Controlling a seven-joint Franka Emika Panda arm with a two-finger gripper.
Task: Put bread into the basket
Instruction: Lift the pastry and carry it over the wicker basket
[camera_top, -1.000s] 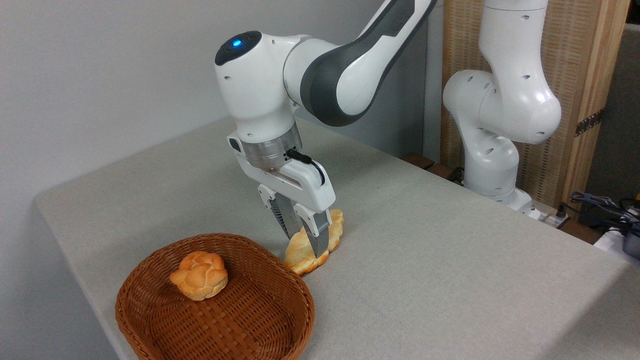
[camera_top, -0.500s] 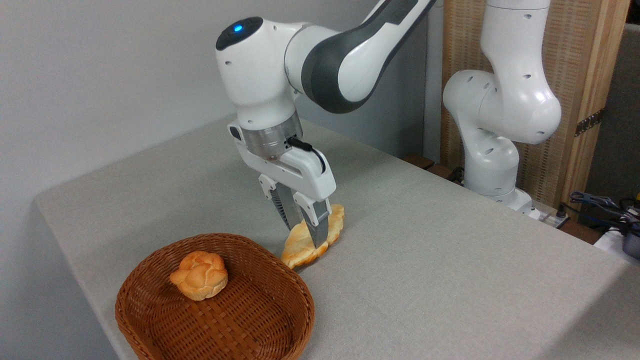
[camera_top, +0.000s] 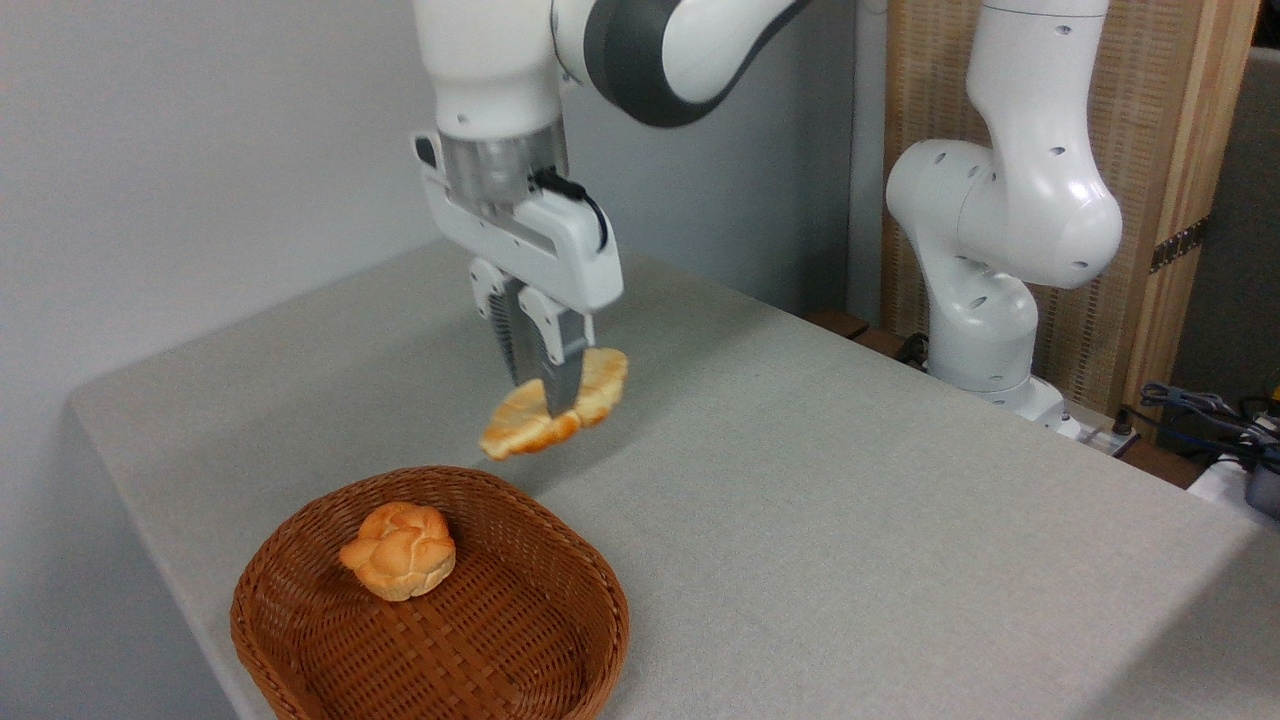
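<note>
Bread (camera_top: 555, 403) – pale golden, braided surface, browner along the edges. Basket (camera_top: 560, 560) – reddish-brown wicker, fine woven weave inside, thicker braided rim. Small bun (camera_top: 399, 550) in it was orange-brown, knotted, with lighter creases. Tabletop (camera_top: 850, 520) was light grey-beige cloth with a faint speckled texture. Tool (camera_top: 545, 385) had a white body with silver-grey ridged fingers; arm (camera_top: 1000, 200) was glossy white with dark grey joint sections. Wall (camera_top: 200, 150) was plain pale grey.

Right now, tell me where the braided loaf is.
The bread hangs in the air near the middle of the camera view, pinched in the gripper, clear of the table and just above and behind the basket rim's far edge.
</note>
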